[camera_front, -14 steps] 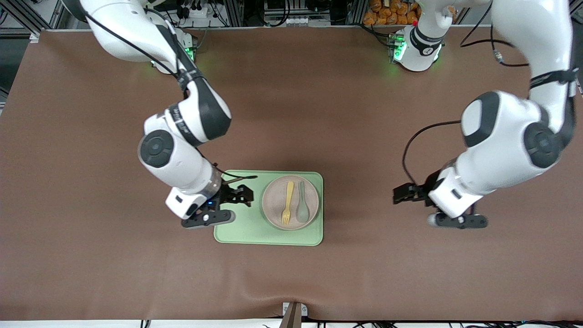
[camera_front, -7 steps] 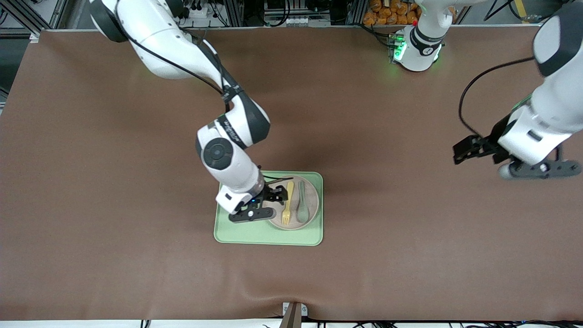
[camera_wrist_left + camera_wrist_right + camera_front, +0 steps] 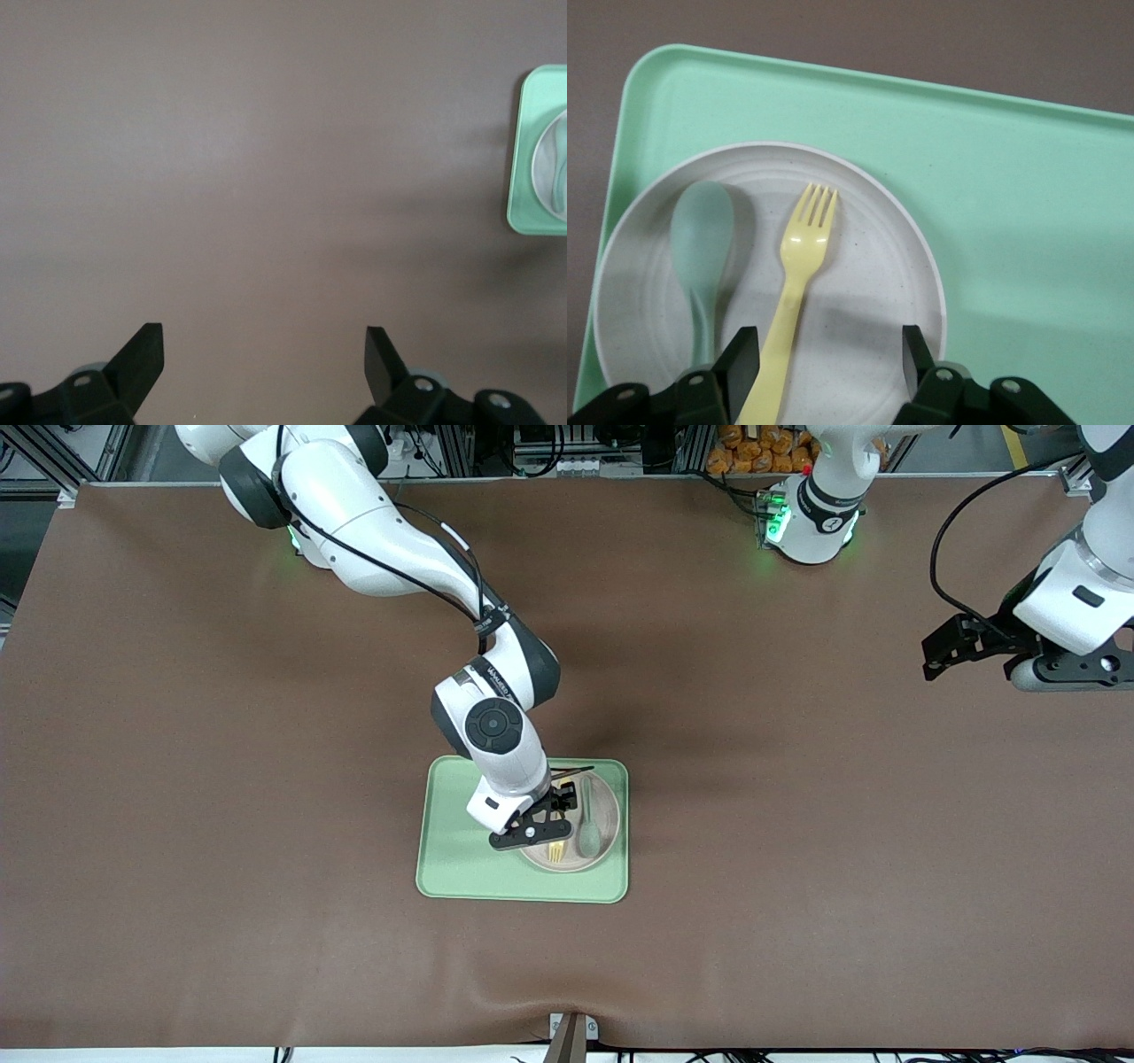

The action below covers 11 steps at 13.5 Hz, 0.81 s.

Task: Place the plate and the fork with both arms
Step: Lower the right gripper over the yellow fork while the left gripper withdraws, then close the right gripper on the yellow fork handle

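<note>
The off-white plate (image 3: 609,819) sits on the light green tray (image 3: 452,855). The pale yellow fork (image 3: 555,852) and a grey-green spoon (image 3: 589,828) lie side by side on the plate. My right gripper (image 3: 556,804) is open over the plate. In the right wrist view the fork (image 3: 802,257) has its handle between the open fingers of the right gripper (image 3: 827,345), close to one finger (image 3: 744,350), with the plate (image 3: 868,283) below. My left gripper (image 3: 946,657) is open and empty over bare table at the left arm's end; it also shows in the left wrist view (image 3: 263,336).
The brown mat (image 3: 797,868) covers the table around the tray. The left wrist view shows a corner of the tray (image 3: 521,177) with the plate (image 3: 549,168) far off. The spoon (image 3: 700,239) lies close beside the fork.
My right gripper has moved from over the empty part of the tray to over the plate and now straddles the fork's handle. My left arm has drawn back toward its end of the table.
</note>
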Available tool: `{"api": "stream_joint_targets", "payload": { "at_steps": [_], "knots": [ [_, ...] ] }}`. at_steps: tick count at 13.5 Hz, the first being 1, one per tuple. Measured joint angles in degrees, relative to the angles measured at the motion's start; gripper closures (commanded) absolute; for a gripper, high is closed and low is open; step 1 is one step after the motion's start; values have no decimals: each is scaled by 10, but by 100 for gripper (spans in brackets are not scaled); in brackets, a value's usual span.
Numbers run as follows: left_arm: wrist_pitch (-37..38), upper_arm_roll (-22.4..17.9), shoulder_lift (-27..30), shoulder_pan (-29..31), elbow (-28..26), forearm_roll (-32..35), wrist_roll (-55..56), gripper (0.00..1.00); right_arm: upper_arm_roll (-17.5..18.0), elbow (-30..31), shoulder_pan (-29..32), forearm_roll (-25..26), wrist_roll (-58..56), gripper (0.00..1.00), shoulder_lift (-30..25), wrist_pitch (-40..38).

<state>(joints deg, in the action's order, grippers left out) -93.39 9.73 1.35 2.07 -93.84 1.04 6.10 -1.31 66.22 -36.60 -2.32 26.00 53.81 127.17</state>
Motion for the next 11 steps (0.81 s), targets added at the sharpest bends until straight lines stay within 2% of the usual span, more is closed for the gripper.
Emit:
{"api": "stream_joint_targets", "payload": {
  "at_steps": [2,3,8,11],
  "knots": [
    [22,-46,9,-45,0,0,-22,0,-1,0,0,0,3,30,4,-1],
    [33,-55,17,-51,1,0,-34,0,-1,-1,-1,0,6,30,7,-2],
    [82,-63,34,-51,37,-10,-52,0,0,-3,-13,0,37,36,24,1],
    [82,-62,34,-51,40,-12,-52,0,1,-7,-18,0,50,48,24,1]
  ]
}}
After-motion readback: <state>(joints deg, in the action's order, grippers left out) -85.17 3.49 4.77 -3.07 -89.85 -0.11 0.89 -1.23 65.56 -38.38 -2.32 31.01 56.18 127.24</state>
